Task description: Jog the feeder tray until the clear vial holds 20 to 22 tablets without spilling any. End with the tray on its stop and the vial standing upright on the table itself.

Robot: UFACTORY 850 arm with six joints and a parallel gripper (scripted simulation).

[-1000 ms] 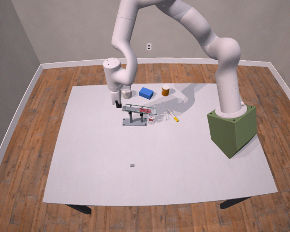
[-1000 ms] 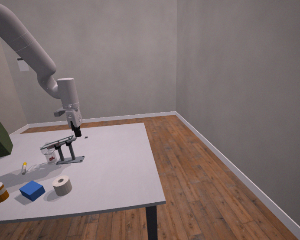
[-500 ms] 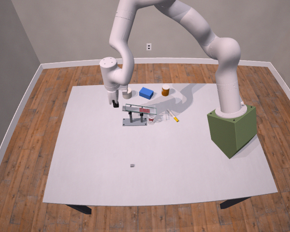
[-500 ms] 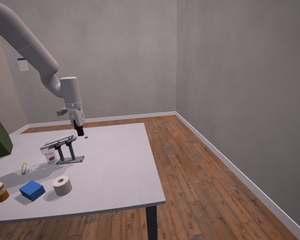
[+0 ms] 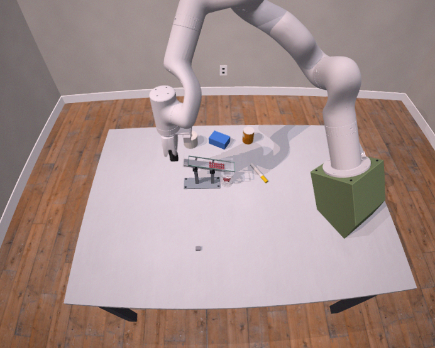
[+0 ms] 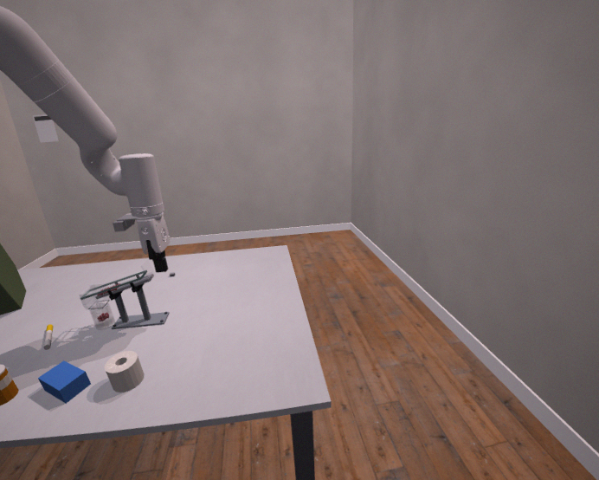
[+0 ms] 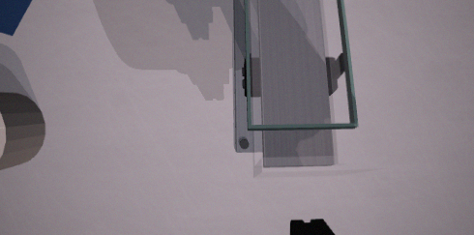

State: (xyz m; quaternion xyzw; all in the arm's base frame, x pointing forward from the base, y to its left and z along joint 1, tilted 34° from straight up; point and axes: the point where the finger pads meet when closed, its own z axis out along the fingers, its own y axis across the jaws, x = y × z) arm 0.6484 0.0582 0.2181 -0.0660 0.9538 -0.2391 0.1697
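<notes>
The feeder tray (image 5: 210, 163) is a glass-walled chute on two posts over a grey base plate (image 5: 202, 183); it tilts down to the right. Several red tablets (image 5: 216, 164) lie on its lower half. The clear vial (image 5: 227, 178) stands upright under the tray's low end with a few red tablets inside. The tray (image 6: 117, 288) and the vial (image 6: 100, 312) also show in the exterior view. My gripper (image 5: 173, 156) is shut and empty, just off the tray's raised left end. In the wrist view the tray's near end (image 7: 300, 89) is ahead of my fingertips (image 7: 311, 226).
A white tape roll (image 5: 192, 140), a blue block (image 5: 219, 139) and an amber pill bottle (image 5: 248, 135) stand behind the tray. A white and yellow marker (image 5: 259, 173) lies to the right. A small grey cube (image 5: 198, 247) sits toward the front. The green arm base (image 5: 348, 195) is at the right.
</notes>
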